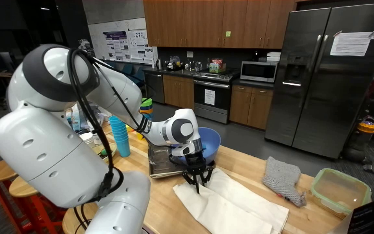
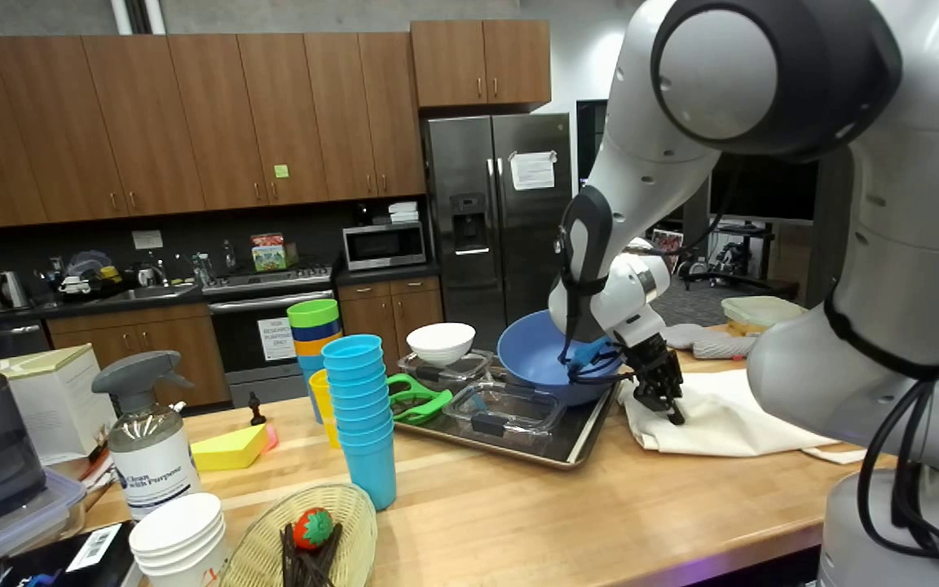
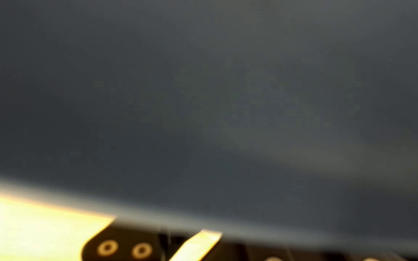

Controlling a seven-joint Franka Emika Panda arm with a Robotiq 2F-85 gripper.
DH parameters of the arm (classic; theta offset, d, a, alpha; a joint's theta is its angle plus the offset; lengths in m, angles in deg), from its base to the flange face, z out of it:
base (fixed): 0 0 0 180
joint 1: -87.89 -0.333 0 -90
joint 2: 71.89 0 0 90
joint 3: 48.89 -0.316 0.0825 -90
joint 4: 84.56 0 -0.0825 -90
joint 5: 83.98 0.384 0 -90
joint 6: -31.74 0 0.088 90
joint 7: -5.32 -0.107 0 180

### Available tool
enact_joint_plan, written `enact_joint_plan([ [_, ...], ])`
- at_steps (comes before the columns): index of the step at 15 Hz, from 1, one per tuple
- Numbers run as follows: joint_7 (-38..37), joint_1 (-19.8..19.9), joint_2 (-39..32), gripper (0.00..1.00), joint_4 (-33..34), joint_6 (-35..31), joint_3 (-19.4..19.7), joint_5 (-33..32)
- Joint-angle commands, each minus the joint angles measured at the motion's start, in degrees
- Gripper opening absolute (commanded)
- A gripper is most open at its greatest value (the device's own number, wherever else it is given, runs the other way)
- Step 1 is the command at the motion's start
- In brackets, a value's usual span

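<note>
A robot gripper (image 1: 200, 188), its tips apparently touching the fabric, points down at a folded cream cloth (image 1: 227, 211) on a wooden tabletop (image 1: 162, 208), just beside a dark tray (image 2: 486, 443); whether it stands spread or pinches a fold cannot be told, though in the wrist view a pale strip (image 3: 197, 247) shows between the fingers (image 3: 125, 239). Good handling here would likely mean a shallow bite on a single layer and a wrist (image 2: 637, 324) kept off the blue bowl (image 2: 531, 359) close by (a dark, blurred curve (image 3: 209, 108), probably that bowl, fills most of the wrist view). The bowl, its floor hidden, appears to rest on the tray with a clear container (image 2: 510, 406) bearing a dark patch (image 2: 488, 423) and a white bowl (image 2: 439, 341), set in or before another clear container (image 2: 472, 367). Farther out, a woven basket (image 2: 358, 530) holds a toy strawberry (image 2: 312, 528) and dark sticks (image 2: 293, 558) near nested blue cups (image 2: 365, 432); past a gray knit (image 1: 281, 177) sits a green-rimmed box (image 1: 328, 205), its contents unclear through the lid (image 1: 342, 188).
</note>
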Motion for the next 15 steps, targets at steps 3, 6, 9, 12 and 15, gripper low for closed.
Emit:
enact_joint_plan([
  [3, 0.0, 0.0, 0.0, 0.28, 0.0, 0.0, 0.0, 0.0],
  [6, 0.0, 0.0, 0.0, 0.28, 0.0, 0.0, 0.0, 0.0],
  [9, 0.0, 0.0, 0.0, 0.28, 0.0, 0.0, 0.0, 0.0],
  [12, -2.6, -2.5, -2.6, 0.28, -0.2, -0.2, 3.0, -3.5],
  [15, -2.6, -2.5, -2.6, 0.28, -0.2, -0.2, 3.0, -3.5],
])
